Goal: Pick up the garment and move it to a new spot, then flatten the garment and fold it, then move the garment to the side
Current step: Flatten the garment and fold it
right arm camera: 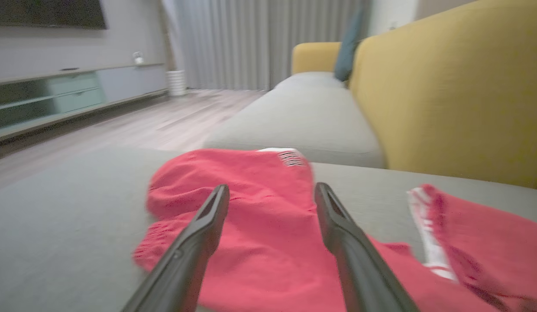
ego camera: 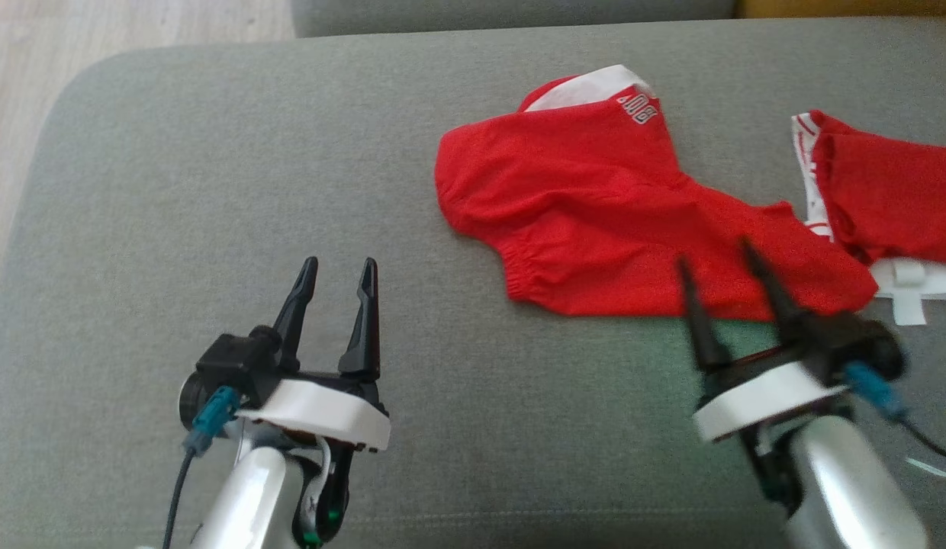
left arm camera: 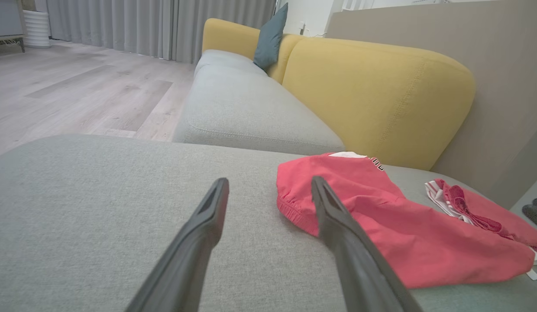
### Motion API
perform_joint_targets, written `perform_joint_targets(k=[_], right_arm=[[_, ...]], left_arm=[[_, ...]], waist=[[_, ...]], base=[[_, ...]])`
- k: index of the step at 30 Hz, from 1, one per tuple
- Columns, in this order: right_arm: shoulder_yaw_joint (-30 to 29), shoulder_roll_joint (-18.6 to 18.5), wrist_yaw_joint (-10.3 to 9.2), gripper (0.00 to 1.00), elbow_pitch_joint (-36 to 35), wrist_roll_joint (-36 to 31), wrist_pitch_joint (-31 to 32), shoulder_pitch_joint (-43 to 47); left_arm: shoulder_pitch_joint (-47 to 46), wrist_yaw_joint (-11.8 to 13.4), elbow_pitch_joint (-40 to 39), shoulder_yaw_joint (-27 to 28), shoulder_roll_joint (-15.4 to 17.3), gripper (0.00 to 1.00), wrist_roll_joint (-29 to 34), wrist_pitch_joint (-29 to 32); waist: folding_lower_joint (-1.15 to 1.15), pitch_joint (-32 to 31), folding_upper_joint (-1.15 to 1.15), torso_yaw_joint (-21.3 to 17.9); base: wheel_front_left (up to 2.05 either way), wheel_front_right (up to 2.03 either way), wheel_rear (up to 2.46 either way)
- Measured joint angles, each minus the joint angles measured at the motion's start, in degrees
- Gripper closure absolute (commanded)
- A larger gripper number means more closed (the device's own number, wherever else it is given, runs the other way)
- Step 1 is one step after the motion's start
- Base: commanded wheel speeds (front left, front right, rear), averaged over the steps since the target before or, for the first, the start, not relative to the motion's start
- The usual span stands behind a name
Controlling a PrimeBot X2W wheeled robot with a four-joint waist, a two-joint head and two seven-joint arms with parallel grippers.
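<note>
A red garment with white trim lies crumpled on the grey sofa seat, stretching from the middle to short of the right edge of the head view; it also appears as the garment in the left wrist view and the garment in the right wrist view. My right gripper is open, its fingers spread over the garment's near edge with nothing between them; it is blurred. My left gripper is open over bare cushion, well to the left of the cloth.
A yellow backrest runs behind the seat, with a teal cushion further along. Wooden floor lies beyond the seat's left edge. A low TV cabinet stands across the room.
</note>
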Motion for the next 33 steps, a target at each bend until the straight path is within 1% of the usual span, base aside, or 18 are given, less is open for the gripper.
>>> perform_joint_targets(k=[3,6,9,12,14,20,26,29,30,31,33], right_arm=[[8.86,-2.71,0.00,0.00,-0.45,2.43,2.08,-0.44],[16.33,-6.19,0.00,0.00,0.09,5.06,4.23,-1.97],[22.49,-8.91,0.00,0.00,1.71,7.09,5.55,-4.82],[27.15,-10.45,0.00,0.00,4.14,8.73,6.66,-8.05],[29.25,-11.22,0.00,0.00,6.02,9.15,7.04,-9.95],[32.77,-12.27,0.00,0.00,12.57,11.20,7.48,-14.17],[34.30,-13.05,0.00,0.00,17.74,12.45,7.22,-17.78],[35.21,-13.05,0.00,0.00,19.25,13.38,7.21,-19.07],[35.46,-13.03,0.00,0.53,19.39,14.40,7.17,-19.31],[35.78,-13.02,0.00,1.00,19.50,15.40,7.01,-19.62],[36.80,-13.03,0.00,1.00,19.61,17.37,6.94,-20.26]], left_arm=[[-0.01,0.00,-0.01,-0.12,0.00,0.00,-0.03,0.00],[-0.02,0.01,0.00,-0.41,0.00,0.00,-0.10,0.00],[-0.05,0.03,-0.01,-0.79,0.00,0.00,-0.27,0.00],[-0.35,0.05,0.00,-1.37,0.00,0.00,-0.59,0.00],[-0.75,0.05,-0.01,-1.74,0.00,0.00,-0.60,0.00],[-1.90,0.08,-0.13,-2.02,-0.01,0.00,-1.07,-0.01],[-2.80,0.14,-0.24,-2.37,-0.02,0.00,-1.09,0.00],[-3.19,0.15,-0.25,-2.56,-0.02,0.00,-1.11,0.00],[-3.46,0.16,-0.26,-2.64,-0.02,0.00,-1.20,0.00],[-3.65,0.21,-0.31,-2.69,-0.02,0.00,-1.42,-0.01],[-3.74,0.57,-0.31,-2.80,-0.02,0.00,-1.58,0.00]], waist=[[0.00,0.37,0.00,1.10],[0.00,0.91,0.00,2.39],[0.00,1.57,0.00,3.80],[0.00,2.37,0.00,5.25],[0.00,2.96,0.00,6.19],[0.01,4.91,0.00,8.80],[0.01,7.05,0.00,10.61],[0.01,7.90,0.00,11.27],[0.01,8.08,0.00,11.43],[0.01,8.22,0.00,11.54],[0.01,8.31,0.00,11.54]], base=[[0.00,0.00,0.00],[0.00,0.00,0.00],[0.00,0.00,0.00],[0.00,0.00,0.00],[0.00,0.00,0.00],[0.00,0.00,0.00],[0.00,0.00,0.00],[0.00,0.00,0.00],[0.00,0.00,0.00],[0.00,0.00,0.00],[0.00,0.00,0.00]])
